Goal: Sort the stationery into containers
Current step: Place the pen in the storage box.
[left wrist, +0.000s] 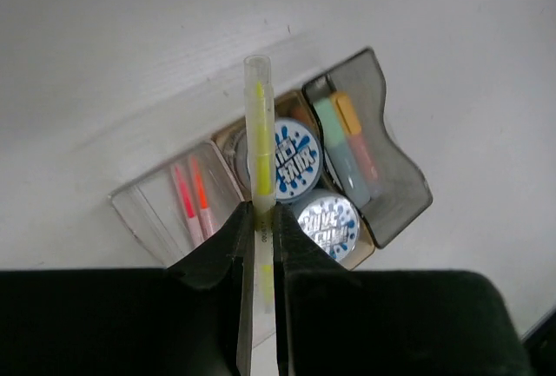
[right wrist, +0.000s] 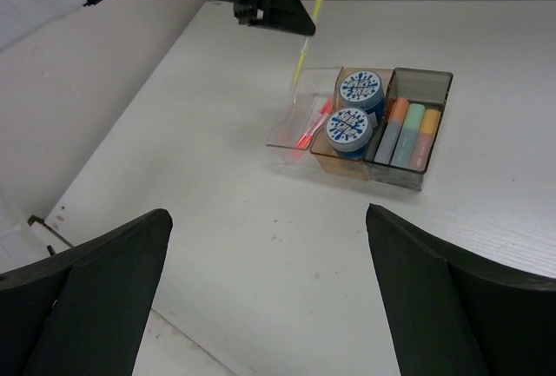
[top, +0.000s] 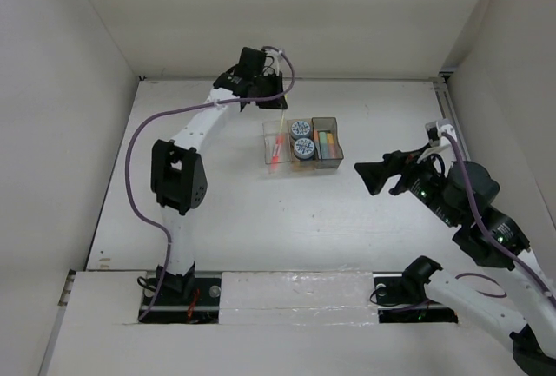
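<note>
Walls (top: pixel 52 133) close desk (top: pixel 217 211) left, back, right. Bins (top: pixel 339 143) mid-desk, free room all round. Left jaws pinched shut on yellow-green pen (left wrist: pixel 259 133), held over clear bin (left wrist: pixel 130 207). Right jaws spread wide, empty, well right of bins. Left wrist view: pen lines up near clear-amber seam. Right wrist view only: pen slanted, tip near clear bin's rim.

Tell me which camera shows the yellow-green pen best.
Left wrist view: the yellow-green pen fills the centre, pinched in the left gripper. The right wrist view shows it small and tilted near the clear bin. The top view gives only a faint sliver.
</note>
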`<control>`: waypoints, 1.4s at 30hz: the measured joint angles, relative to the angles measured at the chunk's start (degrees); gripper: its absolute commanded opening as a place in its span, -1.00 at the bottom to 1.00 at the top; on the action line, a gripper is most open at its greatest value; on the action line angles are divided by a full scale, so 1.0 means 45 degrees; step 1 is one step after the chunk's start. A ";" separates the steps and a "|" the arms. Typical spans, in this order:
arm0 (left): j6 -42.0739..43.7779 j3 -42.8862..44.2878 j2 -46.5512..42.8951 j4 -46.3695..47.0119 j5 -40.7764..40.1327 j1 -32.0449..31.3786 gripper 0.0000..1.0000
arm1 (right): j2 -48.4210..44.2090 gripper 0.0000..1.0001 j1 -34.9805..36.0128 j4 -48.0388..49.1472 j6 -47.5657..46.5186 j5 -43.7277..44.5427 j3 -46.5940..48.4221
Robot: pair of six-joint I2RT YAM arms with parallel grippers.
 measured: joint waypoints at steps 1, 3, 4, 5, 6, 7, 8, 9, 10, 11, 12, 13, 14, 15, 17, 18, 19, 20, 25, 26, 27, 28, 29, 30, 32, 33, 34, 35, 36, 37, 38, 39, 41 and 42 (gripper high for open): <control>0.0272 -0.0058 0.0146 -0.0155 0.0087 -0.0155 -1.00 | 0.0039 1.00 0.0000 -0.0005 0.0000 0.0029 0.0005; 0.0699 -0.0092 0.0447 -0.0379 0.0165 -0.0267 -1.00 | 0.0097 1.00 0.0000 -0.0015 0.0000 0.0039 0.0005; 0.0860 -0.0126 0.0549 -0.0418 0.0165 -0.0243 -1.00 | 0.0117 1.00 0.0000 -0.0015 0.0000 0.0044 0.0005; 0.0991 -0.0248 0.0617 -0.0408 0.0160 -0.0175 -1.00 | 0.0131 1.00 0.0000 -0.0015 0.0000 0.0044 0.0005; 0.1098 -0.0335 0.0685 -0.0486 0.0155 -0.0092 -1.00 | 0.0151 1.00 0.0000 -0.0015 0.0000 0.0049 0.0005; 0.1200 -0.0364 0.0758 -0.0529 0.0146 -0.0024 -1.00 | 0.0180 1.00 0.0000 -0.0015 0.0000 0.0063 0.0005; 0.1287 -0.0403 0.0835 -0.0534 0.0126 0.0024 -1.00 | 0.0209 1.00 0.0000 -0.0005 0.0000 0.0063 0.0005; 0.1355 -0.0437 0.0918 -0.0549 0.0092 0.0092 -1.00 | 0.0248 1.00 0.0000 -0.0019 0.0000 0.0068 0.0005; 0.1409 -0.0491 0.0976 -0.0554 0.0039 0.0155 -1.00 | 0.0282 1.00 0.0000 -0.0019 0.0000 0.0073 0.0005; 0.1457 -0.0544 0.1039 -0.0559 0.0005 0.0199 -1.00 | 0.0306 1.00 0.0000 -0.0015 0.0000 0.0073 0.0005; 0.1496 -0.0656 0.1078 -0.0534 -0.0049 0.0228 -1.00 | 0.0325 1.00 0.0000 -0.0015 0.0000 0.0073 0.0005; 0.1515 -0.0758 0.1083 -0.0573 -0.0112 0.0238 -1.00 | 0.0330 1.00 0.0000 -0.0010 0.0000 0.0078 0.0000; 0.1540 -0.0869 0.1103 -0.0602 -0.0165 0.0238 -1.00 | 0.0330 1.00 0.0000 -0.0010 0.0000 0.0078 0.0000; 0.1545 -0.0952 0.1103 -0.0631 -0.0209 0.0233 -1.00 | 0.0330 1.00 0.0000 -0.0005 0.0000 0.0078 0.0000; 0.1535 -0.1132 0.1107 -0.0646 -0.0262 0.0223 -1.00 | 0.0330 1.00 0.0000 0.0000 0.0000 0.0078 0.0000; 0.1520 -0.1219 0.1107 -0.0612 -0.0291 0.0223 -1.00 | 0.0330 1.00 0.0000 0.0005 0.0000 0.0078 0.0000; 0.1472 -0.1297 0.1107 -0.0607 -0.0296 0.0223 -1.00 | 0.0330 1.00 0.0000 0.0010 0.0000 0.0078 -0.0010; 0.1423 -0.1355 0.1107 -0.0617 -0.0311 0.0223 -1.00 | 0.0330 1.00 0.0000 0.0010 0.0000 0.0078 -0.0010; 0.1234 -0.1642 0.1103 -0.0597 -0.0359 0.0165 -1.00 | 0.0330 1.00 0.0000 0.0015 0.0000 0.0083 -0.0024; 0.1185 -0.1695 0.1103 -0.0593 -0.0384 0.0160 -1.00 | 0.0330 1.00 0.0000 0.0015 0.0000 0.0083 -0.0039; 0.1151 -0.1749 0.1103 -0.0593 -0.0393 0.0141 -1.00 | 0.0330 1.00 0.0000 0.0019 0.0000 0.0083 -0.0058; 0.1112 -0.1778 0.1103 -0.0612 -0.0423 0.0097 -1.00 | 0.0335 1.00 0.0000 0.0010 0.0000 0.0083 -0.0068; 0.1078 -0.1821 0.1103 -0.0593 -0.0466 0.0058 -1.00 | 0.0340 1.00 0.0000 0.0019 0.0000 0.0083 -0.0078; 0.1044 -0.1865 0.1103 -0.0597 -0.0515 0.0015 -1.00 | 0.0345 1.00 0.0000 0.0015 0.0000 0.0083 -0.0087; 0.0971 -0.1962 0.1093 -0.0549 -0.0695 -0.0087 -1.00 | 0.0340 1.00 0.0000 0.0015 0.0000 0.0087 -0.0097; 0.0947 -0.2040 0.1093 -0.0515 -0.0758 -0.0146 -1.00 | 0.0311 1.00 0.0000 0.0019 0.0000 0.0087 -0.0112; 0.0933 -0.2118 0.1088 -0.0520 -0.0840 -0.0223 -1.00 | 0.0267 1.00 0.0000 0.0015 0.0000 0.0087 -0.0146; 0.0894 -0.2171 0.1088 -0.0515 -0.0923 -0.0287 -1.00 | 0.0228 1.00 0.0000 0.0000 0.0000 0.0087 -0.0170; 0.0855 -0.2200 0.1088 -0.0529 -0.1020 -0.0350 -1.00 | 0.0194 1.00 0.0000 0.0005 0.0000 0.0087 -0.0180; 0.0845 -0.2225 0.1088 -0.0525 -0.1064 -0.0364 -1.00 | 0.0165 1.00 0.0000 0.0010 0.0000 0.0087 -0.0180; 0.0816 -0.2254 0.1083 -0.0520 -0.1083 -0.0418 -0.98 | 0.0136 1.00 0.0000 0.0005 0.0000 0.0087 -0.0180; 0.0792 -0.2263 0.1078 -0.0510 -0.1112 -0.0452 -0.85 | 0.0102 1.00 0.0000 0.0005 0.0000 0.0087 -0.0189; 0.0738 -0.2288 0.1078 -0.0505 -0.1161 -0.0486 -0.63 | 0.0044 1.00 0.0000 0.0005 0.0000 0.0092 -0.0189; 0.0685 -0.2302 0.1078 -0.0510 -0.1171 -0.0481 -0.43 | 0.0024 1.00 0.0000 0.0005 0.0000 0.0092 -0.0194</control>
